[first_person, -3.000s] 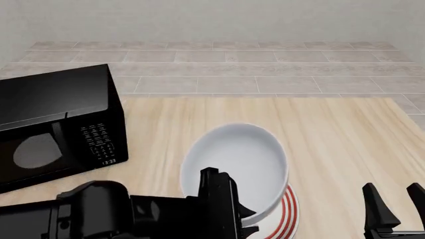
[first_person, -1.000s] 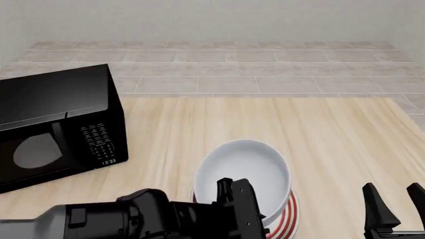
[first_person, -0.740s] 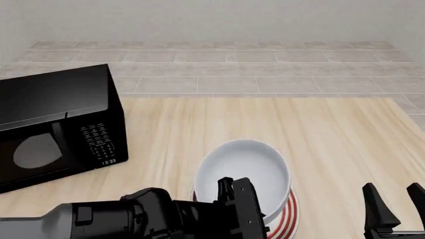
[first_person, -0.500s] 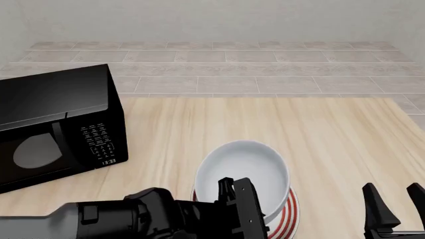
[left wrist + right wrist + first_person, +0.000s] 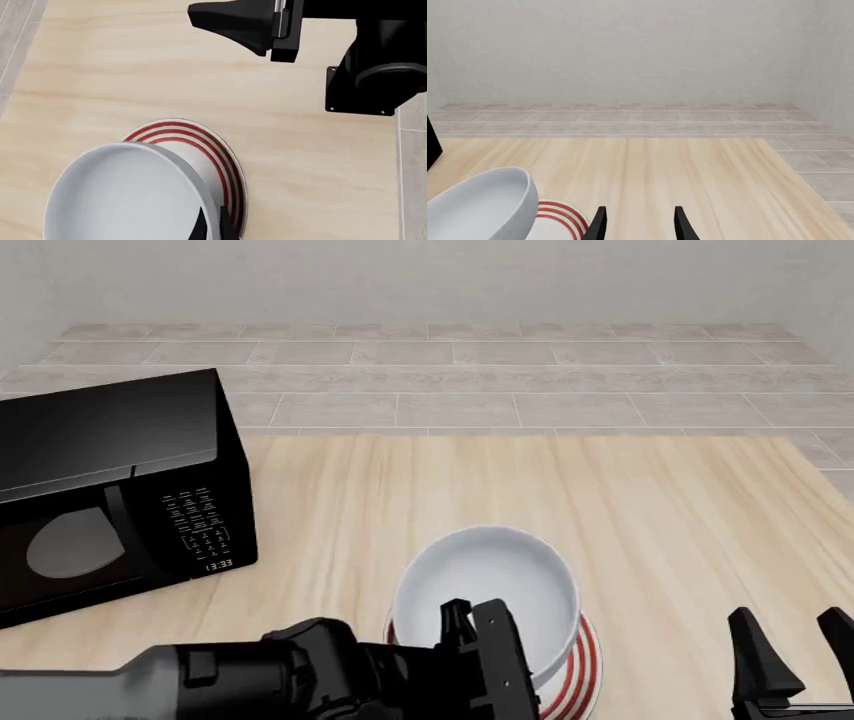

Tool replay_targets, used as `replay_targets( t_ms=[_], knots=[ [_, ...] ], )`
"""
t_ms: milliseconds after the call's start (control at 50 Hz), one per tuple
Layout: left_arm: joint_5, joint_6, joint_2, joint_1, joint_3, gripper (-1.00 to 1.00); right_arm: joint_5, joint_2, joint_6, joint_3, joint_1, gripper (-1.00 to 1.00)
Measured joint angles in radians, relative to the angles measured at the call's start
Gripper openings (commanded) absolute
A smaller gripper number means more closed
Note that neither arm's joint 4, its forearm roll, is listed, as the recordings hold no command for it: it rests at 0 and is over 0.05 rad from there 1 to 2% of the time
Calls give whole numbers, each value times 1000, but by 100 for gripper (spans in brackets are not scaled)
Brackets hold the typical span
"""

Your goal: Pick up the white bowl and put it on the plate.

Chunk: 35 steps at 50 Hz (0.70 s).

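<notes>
Pale, light-grained wooden table (image 5: 667, 510) across the foreground, ending at a straight far edge; beyond it, grey stone-tiled floor (image 5: 441, 380) in long rectangular slabs up to a plain, off-white wall (image 5: 427, 280). Same tiles and wall in the right wrist view, with the wall turning a corner at the far right.

On the table's left, a glossy black box-shaped microwave oven (image 5: 114, 490), door shut, keypad and small lit clock on its front.

Near the table's front edge, the large, deep, plain glossy white bowl (image 5: 489, 585), tilted, with its rim higher on one side, over the flat round white plate with concentric red rings (image 5: 577, 680); bowl covering most of the plate, red rings showing mostly at the right. Whether resting fully on the plate: cannot tell.

Left black tool (image 5: 470, 665) clamped on the near rim of the bowl, one finger inside the rim and the other outside, dark arm stretching off toward the lower left.

Right black tool (image 5: 790, 658) low at the right, well apart from bowl and plate, fingers spread with bare table between them, holding nothing.
</notes>
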Motion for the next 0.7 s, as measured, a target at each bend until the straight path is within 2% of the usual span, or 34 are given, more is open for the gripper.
replay_targets(
  t_ms=[700],
  knots=[
    [-12,-7,34,-14,-15,-100,0,0,0,0,0,100]
  ],
)
